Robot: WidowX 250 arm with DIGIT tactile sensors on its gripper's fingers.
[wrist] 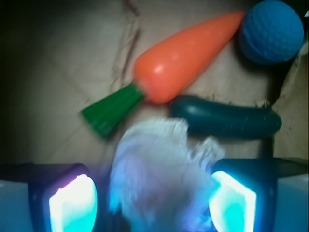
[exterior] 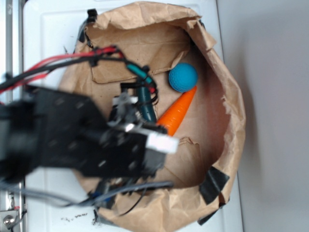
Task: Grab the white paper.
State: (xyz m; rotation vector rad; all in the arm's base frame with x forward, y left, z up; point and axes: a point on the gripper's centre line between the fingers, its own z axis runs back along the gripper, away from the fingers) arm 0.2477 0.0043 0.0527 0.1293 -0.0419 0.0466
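The white paper [wrist: 161, 174], a soft, featherlight crumpled wad that should squash easily, sits between the open claw [wrist: 152, 203] pads, best pinched across its middle.

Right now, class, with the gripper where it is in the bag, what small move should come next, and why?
Probably close the gripper. In the wrist view the white paper sits between its two open fingers, while the carrot and the dark green vegetable lie beyond, clear of them.
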